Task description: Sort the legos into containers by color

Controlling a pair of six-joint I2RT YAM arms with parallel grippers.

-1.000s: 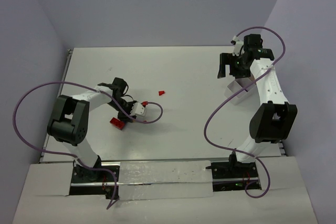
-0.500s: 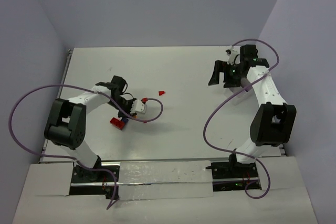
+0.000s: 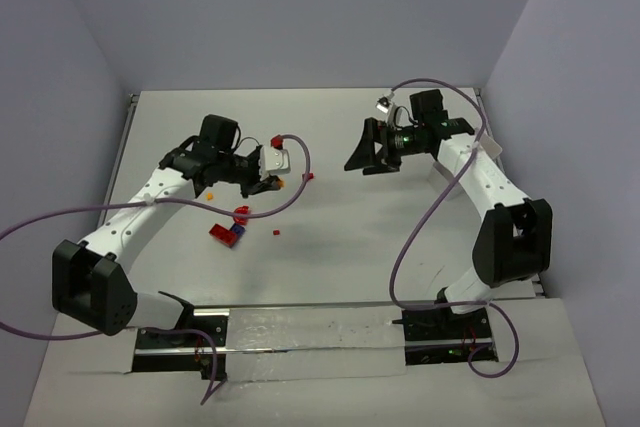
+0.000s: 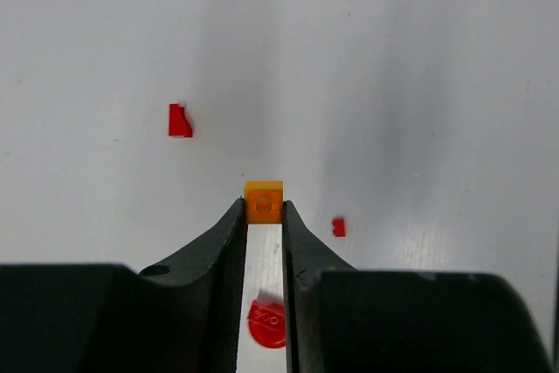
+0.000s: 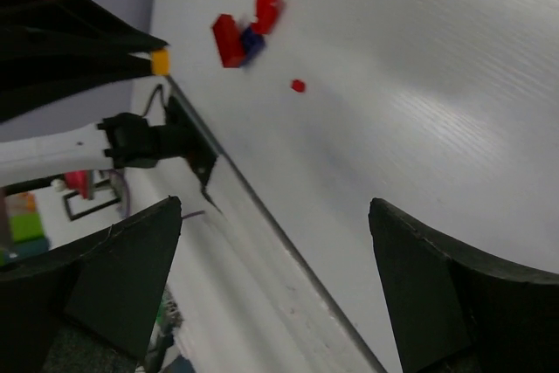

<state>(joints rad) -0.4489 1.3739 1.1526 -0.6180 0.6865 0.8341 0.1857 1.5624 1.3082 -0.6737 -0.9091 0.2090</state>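
Left wrist view: left gripper (image 4: 264, 209) pinches one orange lego (image 4: 264, 201). Right gripper (image 5: 275, 211) gapes empty; red legos (image 4: 180, 120) around that orange lego lie loose, so most sorting remains.

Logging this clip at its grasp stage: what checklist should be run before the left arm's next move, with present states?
1. Orange lego pinched in left gripper: ok.
2. Grip secure: cannot tell, held only at the very tips.
3. Right gripper open and empty: ok.
4. Grippers apart from each other: ok.
5. Loose red pieces clear of the held lego: ok.
6. Container for orange in view: cannot tell.
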